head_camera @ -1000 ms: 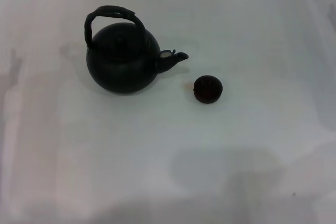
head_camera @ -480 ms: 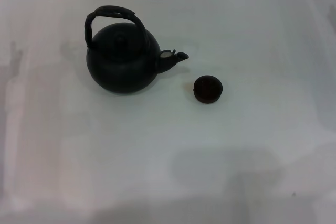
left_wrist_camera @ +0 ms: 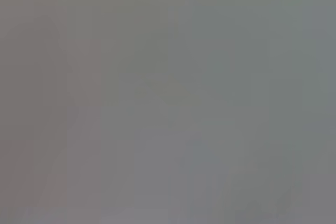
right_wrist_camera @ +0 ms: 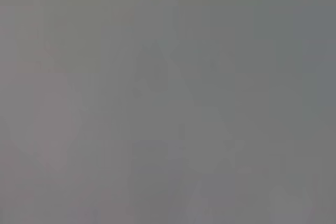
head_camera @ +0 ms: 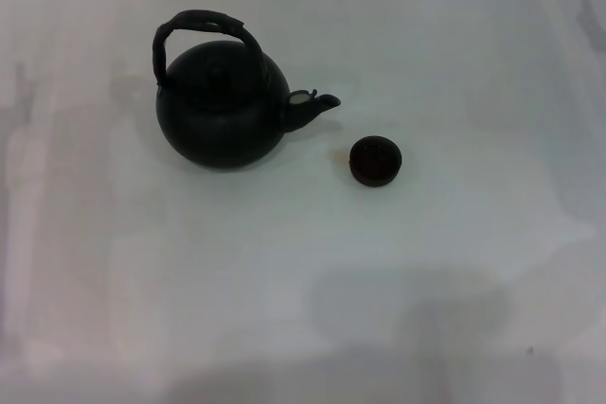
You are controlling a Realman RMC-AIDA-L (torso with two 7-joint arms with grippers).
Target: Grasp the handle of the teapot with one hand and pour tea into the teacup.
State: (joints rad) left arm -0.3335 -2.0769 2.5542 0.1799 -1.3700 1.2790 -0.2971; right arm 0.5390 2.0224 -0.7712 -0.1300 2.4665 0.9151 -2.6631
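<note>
The black round teapot (head_camera: 222,111) stands upright on the white table at the back left of the head view. Its arched handle (head_camera: 201,24) rises over the knobbed lid, and its short spout (head_camera: 310,106) with a dark tip points right. The small dark teacup (head_camera: 375,160) stands on the table just right of and slightly nearer than the spout, apart from it. Neither gripper shows in any view. Both wrist views show only a plain grey surface.
The white table (head_camera: 303,281) spreads wide around the teapot and teacup. A soft shadow lies on it at the near middle. The table's far edge runs along the top of the head view.
</note>
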